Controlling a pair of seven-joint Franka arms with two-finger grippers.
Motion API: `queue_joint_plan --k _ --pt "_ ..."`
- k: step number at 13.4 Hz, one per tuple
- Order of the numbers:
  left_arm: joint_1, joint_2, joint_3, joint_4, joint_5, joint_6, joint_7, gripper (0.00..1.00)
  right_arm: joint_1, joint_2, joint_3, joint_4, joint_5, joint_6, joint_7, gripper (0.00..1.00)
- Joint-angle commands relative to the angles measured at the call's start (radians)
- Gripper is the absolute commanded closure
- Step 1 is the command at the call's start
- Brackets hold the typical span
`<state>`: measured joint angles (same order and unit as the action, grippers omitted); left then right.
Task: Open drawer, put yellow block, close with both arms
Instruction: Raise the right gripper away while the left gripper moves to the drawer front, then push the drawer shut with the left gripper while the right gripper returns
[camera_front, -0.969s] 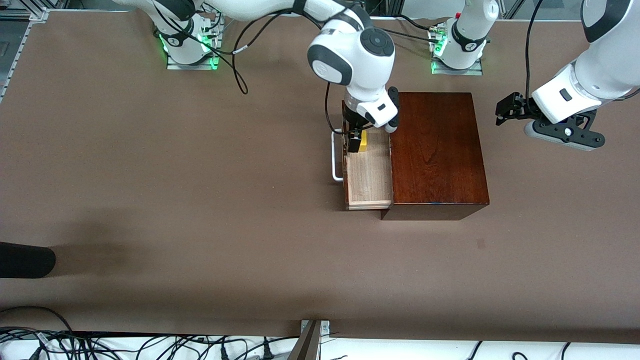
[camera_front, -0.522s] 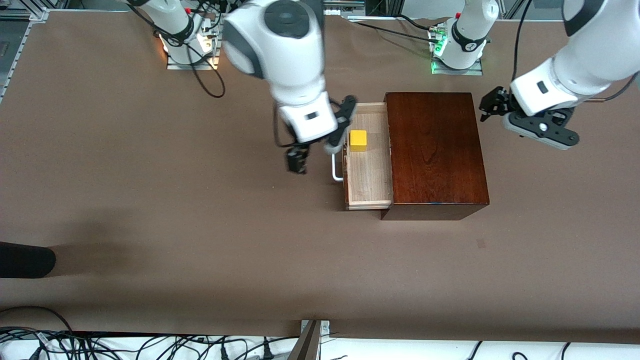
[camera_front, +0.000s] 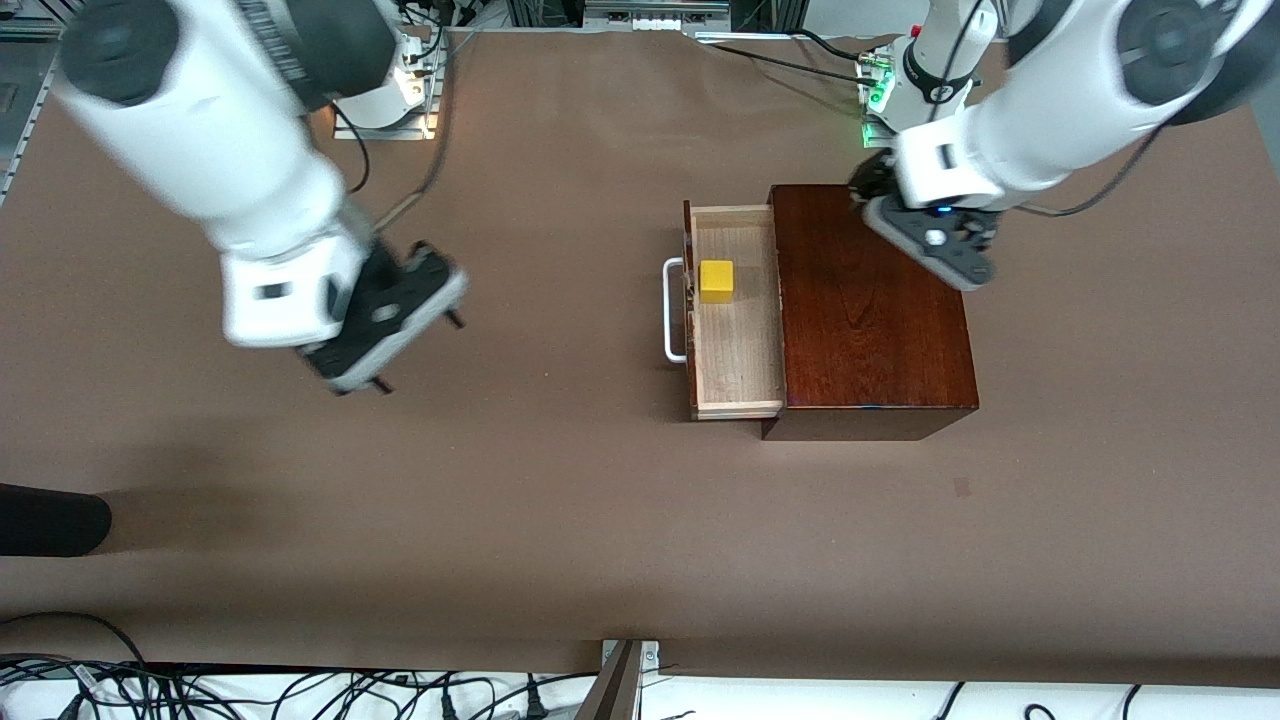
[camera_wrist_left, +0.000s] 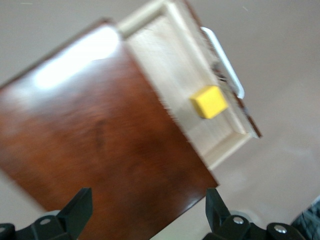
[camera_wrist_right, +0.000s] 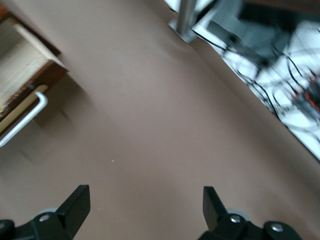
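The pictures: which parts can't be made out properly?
- Front view: the left claw hangs over the box, its body covering its own fingers.
- Front view: the right claw is motion-blurred over bare table.
- Left wrist view: the drawer and block are smeared.
- Right wrist view: an edge cuts off most of the drawer.

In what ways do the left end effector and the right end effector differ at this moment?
The left end effector is over the dark wooden box; the right end effector is over bare table, toward the right arm's end. The left wrist view shows the yellow block in the open drawer; the right wrist view shows only a corner of the drawer and its handle. Both are open and empty.
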<state>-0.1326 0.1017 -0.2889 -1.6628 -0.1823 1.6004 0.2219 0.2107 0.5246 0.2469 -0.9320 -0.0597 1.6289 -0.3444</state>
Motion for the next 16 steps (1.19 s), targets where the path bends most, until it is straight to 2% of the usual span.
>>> queue_joint_plan --k 1,3,5,7,9,12,14,16 --pt "-0.117 0.097 -0.001 0.064 -0.016 0.010 0.019 0.00 -0.021 -0.102 -0.079 -0.099 0.072 -0.084 0.137 0.00" --pt "-0.200 0.182 -0.001 0.130 -0.009 0.082 0.030 0.00 -0.021 -0.179 -0.139 -0.216 0.077 -0.087 0.197 0.00" --pt "-0.301 0.237 0.001 0.115 -0.002 0.243 0.033 0.00 -0.021 -0.231 -0.185 -0.325 0.074 -0.064 0.203 0.00" --pt "-0.393 0.303 -0.001 0.115 0.097 0.350 0.077 0.00 -0.021 -0.279 -0.221 -0.431 0.073 -0.020 0.205 0.00" --pt "-0.409 0.367 -0.001 0.115 0.126 0.439 0.247 0.00 -0.021 -0.305 -0.265 -0.511 0.075 0.015 0.205 0.00" --pt "-0.413 0.504 -0.003 0.150 0.092 0.467 0.489 0.00 -0.021 -0.321 -0.322 -0.560 0.075 0.043 0.205 0.00" --pt "-0.443 0.513 0.002 0.155 0.119 0.467 0.516 0.00 -0.021 -0.325 -0.343 -0.570 0.075 0.042 0.205 0.00" --pt "-0.433 0.515 0.002 0.147 0.178 0.466 0.612 0.00 -0.021 -0.371 -0.351 -0.655 0.075 0.075 0.205 0.00"
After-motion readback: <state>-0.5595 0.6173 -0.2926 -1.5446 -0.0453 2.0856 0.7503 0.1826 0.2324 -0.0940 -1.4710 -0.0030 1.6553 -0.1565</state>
